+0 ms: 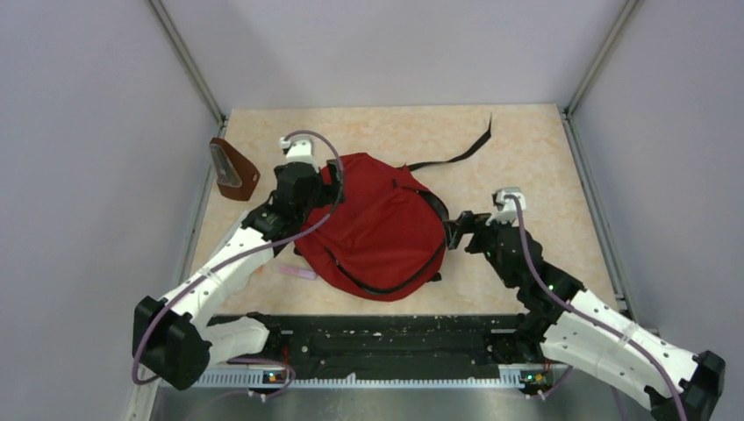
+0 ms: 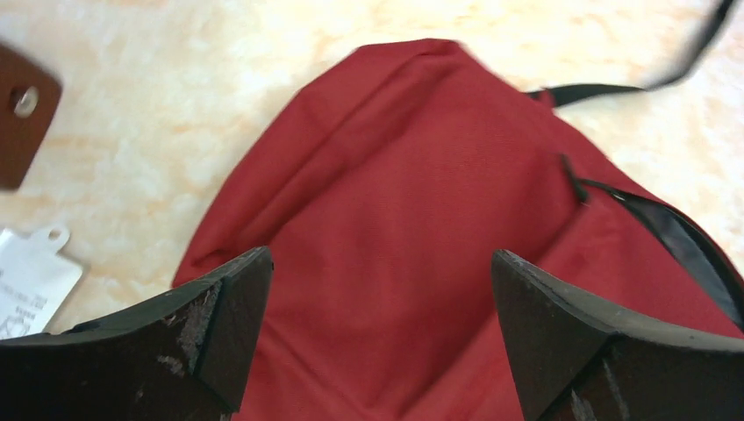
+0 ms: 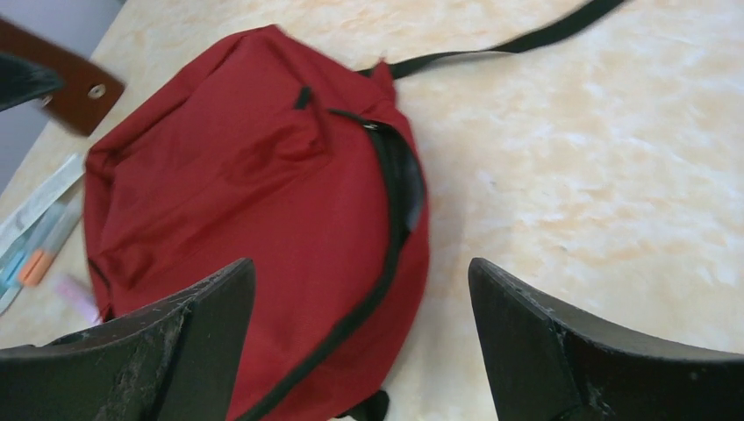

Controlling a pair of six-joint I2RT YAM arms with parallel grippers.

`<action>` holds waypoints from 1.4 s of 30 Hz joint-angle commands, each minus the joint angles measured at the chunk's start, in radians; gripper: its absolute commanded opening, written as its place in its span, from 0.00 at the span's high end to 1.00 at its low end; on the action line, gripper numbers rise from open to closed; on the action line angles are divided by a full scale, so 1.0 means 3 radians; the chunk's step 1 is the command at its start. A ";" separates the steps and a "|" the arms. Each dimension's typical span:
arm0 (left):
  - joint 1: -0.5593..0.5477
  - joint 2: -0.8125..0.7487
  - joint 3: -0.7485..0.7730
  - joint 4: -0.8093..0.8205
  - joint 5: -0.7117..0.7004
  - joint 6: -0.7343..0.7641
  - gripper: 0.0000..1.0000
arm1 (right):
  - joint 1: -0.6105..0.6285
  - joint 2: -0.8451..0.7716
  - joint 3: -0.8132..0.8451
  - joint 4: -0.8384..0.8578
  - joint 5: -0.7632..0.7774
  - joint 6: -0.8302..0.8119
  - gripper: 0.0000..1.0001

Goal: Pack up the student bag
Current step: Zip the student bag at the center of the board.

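Trouble looms: left gripper (image 2: 377, 263) and right gripper (image 3: 360, 267), both spread and empty, flank the student bag (image 1: 377, 228); pinching slack fabric could drag it instead of opening it.

The left end effector (image 2: 379, 259) is wide open, and the right end effector (image 3: 361, 263) too. The left arm (image 1: 224, 267) and right arm (image 1: 561, 303) stretch forward, leaning inward.

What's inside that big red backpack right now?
Nothing inside shows. The student bag lies on the table, its red fabric covering any contents. Along the black zipper only a dark slit is visible, too dark to see into.
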 commanded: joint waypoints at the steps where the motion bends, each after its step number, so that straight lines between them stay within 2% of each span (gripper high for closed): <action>1: 0.0510 -0.0095 -0.0304 0.0316 0.0435 -0.0388 0.02 | 0.0028 0.0517 0.0434 0.0290 -0.0810 -0.0251 0.13; 4: 0.0927 -0.0074 -0.0452 0.0356 0.0875 -0.0632 0.02 | 0.0131 0.0964 0.0594 0.0595 -0.1177 -0.0221 0.14; 7: 0.1238 -0.0113 -0.0468 0.0268 0.1441 -0.0779 0.02 | 0.0407 0.1410 0.0821 0.0805 -0.1248 -0.0301 0.14; 12: 0.1338 0.0001 -0.0019 -0.0278 0.1415 -0.0595 0.02 | 0.0833 0.2203 0.1304 0.1007 -0.1437 -0.0479 0.14; 16: 0.1410 0.0193 0.0170 -0.0400 0.1523 -0.0635 0.02 | 0.1062 0.2869 0.1789 0.0960 -0.1506 -0.0690 0.14; 20: 0.1482 0.0371 -0.0046 0.0035 0.1594 -0.0772 0.04 | 0.1121 0.3499 0.2377 0.0752 -0.1647 -0.0856 0.19; 23: 0.1783 0.0442 -0.0152 0.0217 0.2157 -0.0905 0.07 | 0.1153 0.3899 0.2780 0.0511 -0.1693 -0.1037 0.27; 24: 0.1857 0.0447 -0.0175 0.0249 0.2196 -0.0910 0.08 | 0.1174 0.4053 0.2898 0.0399 -0.1690 -0.1111 0.29; 30: 0.1901 0.0571 -0.0256 0.0232 0.2094 -0.0813 0.08 | 0.1236 0.4515 0.3311 0.0032 -0.1656 -0.1355 0.37; 34: 0.1903 0.0799 -0.0134 0.0034 0.1966 -0.0739 0.08 | 0.1235 0.4615 0.3313 0.0069 -0.1473 -0.1399 0.40; 40: 0.1901 0.0801 -0.0120 -0.0126 0.1637 -0.0607 0.08 | 0.1235 0.4725 0.3346 0.0117 -0.1322 -0.1431 0.43; 42: 0.1901 0.0819 -0.0152 -0.0136 0.1603 -0.0598 0.08 | 0.1235 0.4795 0.3384 0.0112 -0.1342 -0.1432 0.49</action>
